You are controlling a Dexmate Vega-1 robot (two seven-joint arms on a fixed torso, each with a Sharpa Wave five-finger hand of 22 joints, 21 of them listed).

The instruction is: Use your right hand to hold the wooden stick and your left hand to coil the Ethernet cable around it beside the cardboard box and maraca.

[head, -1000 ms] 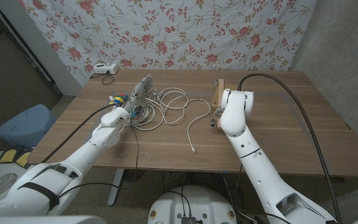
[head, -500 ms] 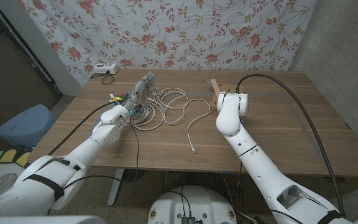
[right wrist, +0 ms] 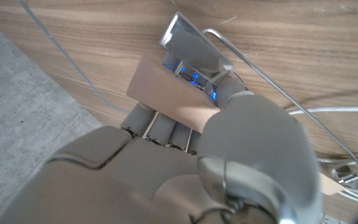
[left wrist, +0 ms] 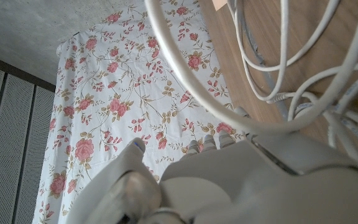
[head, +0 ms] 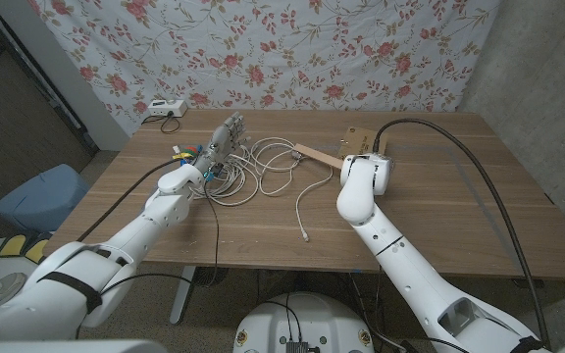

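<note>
Left hand: the left hand (head: 222,145) stands at the left rim of the cable heap, fingers reaching up and away from the robot; loops of cable pass across it in the left wrist view, but whether it pinches a strand I cannot tell.
Maraca: a coloured maraca (head: 183,154) lies just left of that hand, touching or nearly touching the heap.
Ethernet cable: the white Ethernet cable (head: 263,169) lies in loose coils mid-desk, between the two hands, with one free tail running toward the robot to a plug (head: 307,236).
Wooden stick: the wooden stick (head: 316,155) points from the right hand leftward toward the coils, its long axis close to level with the desk's length, its free end near the outer loops.
Right hand: the right hand (right wrist: 185,124) is clamped on the stick's right end.
Cardboard box: the cardboard box (head: 357,141) sits just behind the right wrist.
Key relation: the cable lies left of the stick's tip and nearest the left hand, so by my judgement the winding falls to that arm.
Surface: a wooden desk (head: 459,196).
Room: a floral curtain (head: 312,49) behind.
</note>
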